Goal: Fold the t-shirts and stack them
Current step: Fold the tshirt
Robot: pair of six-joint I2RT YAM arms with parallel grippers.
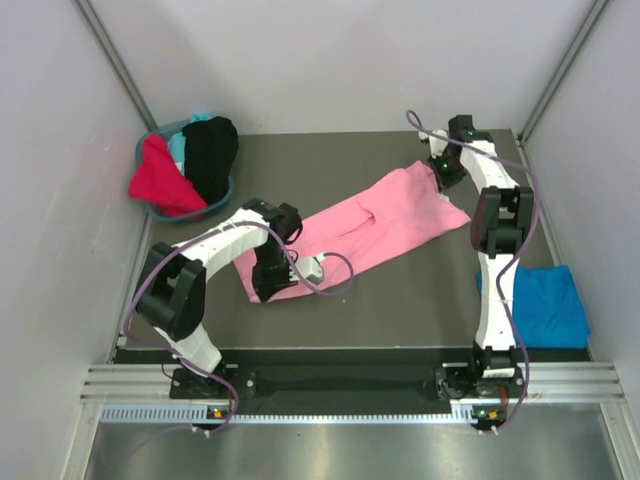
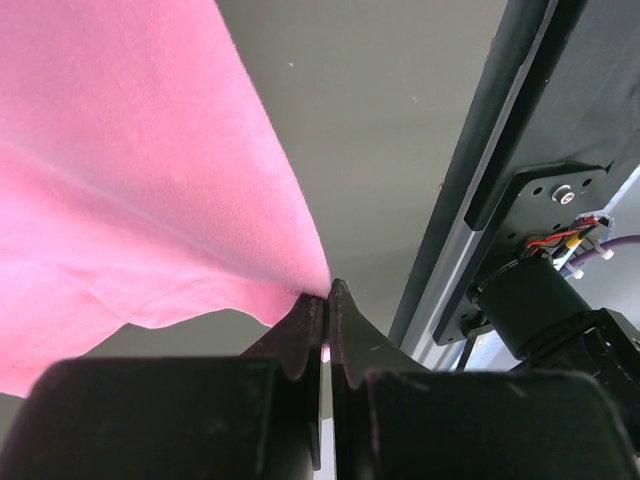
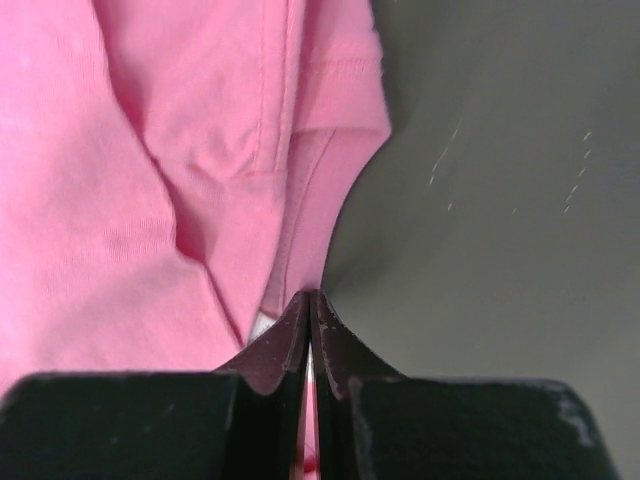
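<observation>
Left gripper (image 2: 327,292) and right gripper (image 3: 310,297), both pinched tight on the pink tee (image 1: 380,225).

So the pink tee is stretched out diagonally across the table (image 1: 400,300) between my two arms. My left has the near-left end and my right has the far-right end next to a hemmed edge, fingers closed to a sliver with cloth in between. The blue tee (image 1: 545,305) lies at the table's right edge beside my right arm. The basket (image 1: 152,212) in the far-left corner holds a red tee (image 1: 160,180), a teal tee (image 1: 178,146) and a black tee (image 1: 212,150), all heaped together.
</observation>
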